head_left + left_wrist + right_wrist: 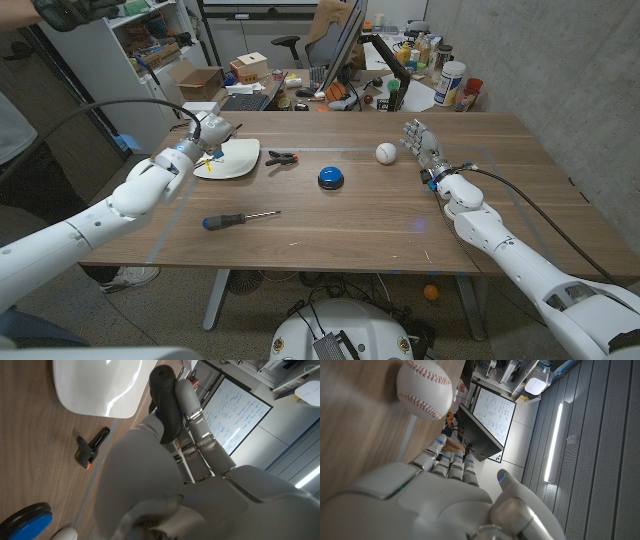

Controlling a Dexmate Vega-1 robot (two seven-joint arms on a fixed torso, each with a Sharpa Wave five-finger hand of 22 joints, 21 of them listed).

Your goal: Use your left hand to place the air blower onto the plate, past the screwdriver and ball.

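Note:
My left hand [205, 133] hovers over the left rim of the white plate [238, 157] at the far left of the table. It grips a black air blower [165, 402], whose dark body sticks out between the fingers [192, 410] in the left wrist view; the plate [95, 385] lies just beyond it. The screwdriver [240, 218] with a blue and black handle lies nearer the front edge. The baseball [386, 152] rests at the middle right, close to my right hand [421, 146]. That hand stands upright with its fingers spread, holding nothing, the baseball [425, 387] just past its fingers [451, 462].
A black clamp [283, 158] with orange tips lies beside the plate, and a blue round disc [331, 177] sits mid-table. The clamp [91, 445] and disc [25, 520] show beside my left hand. A person [12, 125] stands at the left edge. Cluttered desks stand behind the table.

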